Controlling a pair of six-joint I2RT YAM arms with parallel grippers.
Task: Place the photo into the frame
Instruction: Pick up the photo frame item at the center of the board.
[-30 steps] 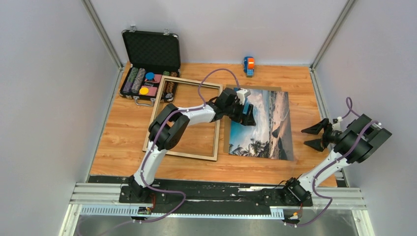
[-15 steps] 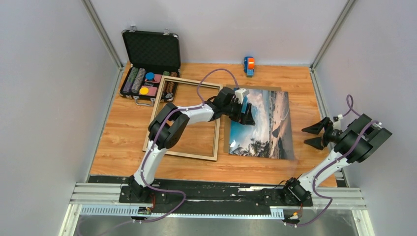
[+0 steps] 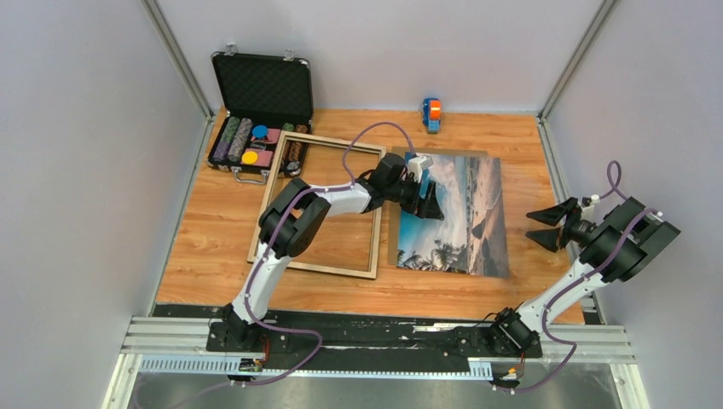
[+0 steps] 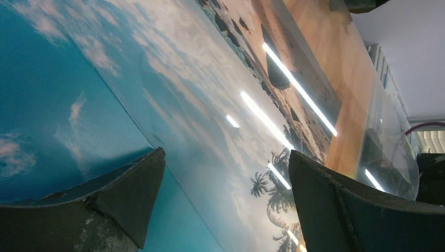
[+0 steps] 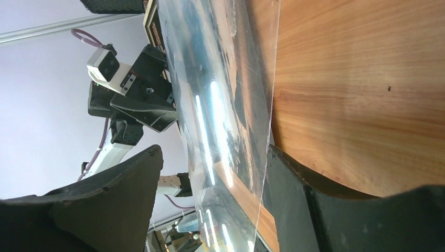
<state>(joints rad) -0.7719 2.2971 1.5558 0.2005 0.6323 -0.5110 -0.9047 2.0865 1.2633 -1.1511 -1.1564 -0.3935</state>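
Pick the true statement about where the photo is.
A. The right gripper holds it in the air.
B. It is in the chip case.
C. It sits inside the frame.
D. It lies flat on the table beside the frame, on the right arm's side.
D: in the top view the photo lies flat outside the frame, with the open left gripper over it.

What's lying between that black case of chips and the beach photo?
The wooden frame lies flat there, with the left arm above it; the top view shows it.
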